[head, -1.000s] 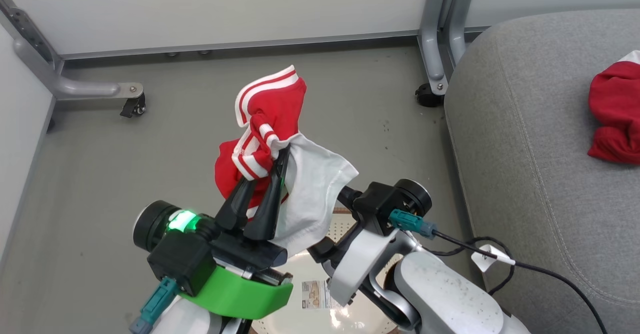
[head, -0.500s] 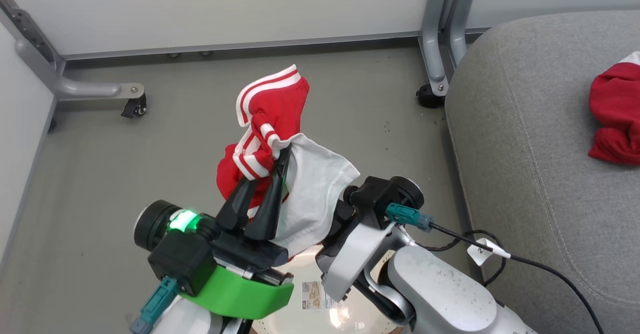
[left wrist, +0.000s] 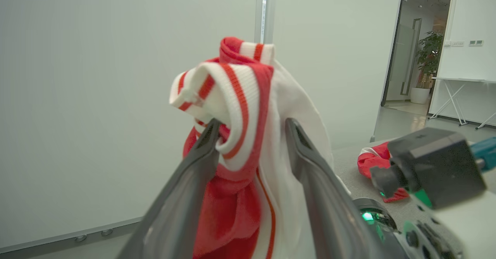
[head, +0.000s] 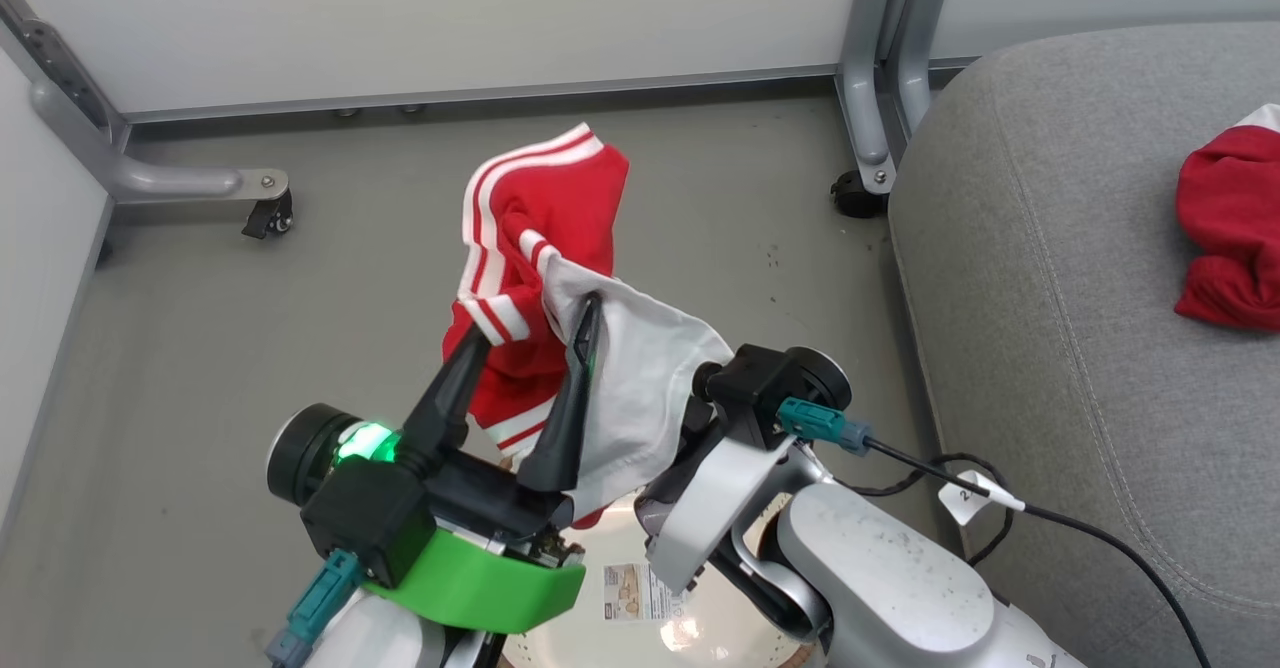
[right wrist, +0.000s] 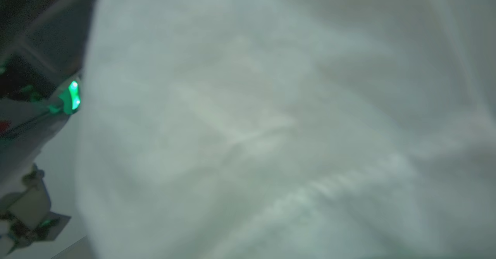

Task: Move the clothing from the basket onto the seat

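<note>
Head view, open room: bare grey floor (head: 250, 348) stretched beyond and to the left of the basket (head: 590, 638), ending at a pale wall panel (head: 450, 28).
Edges: castored frame legs (head: 875, 98) stood far-left and far-right of the basket; the rounded edge of the seat (head: 1050, 298) ran close along the basket's right side.
Raised garment: a red-and-white garment (head: 560, 188) hung in the air above the basket's far part.
Axis: its long axis ran away from the basket. The striped red end pointed to the far side, and the white panel trailed back down toward the basket.
Other garment: the other garment (head: 1230, 218) lay bunched on the seat, well to the right of the basket.
Left hand: the left hand (head: 535, 318) was above the basket with its fingers spread. Cloth sat between them, and in the left wrist view the striped hem (left wrist: 240, 88) curled over the left finger's tip and the white panel lay against the right finger.
Right hand: the right hand (head: 740, 388) was above the basket's right part, its fingers hidden behind the white panel. I cannot tell whether they were spread or pressed together.
Right wrist view: blurred white cloth (right wrist: 271, 115) lay close before the lens.
</note>
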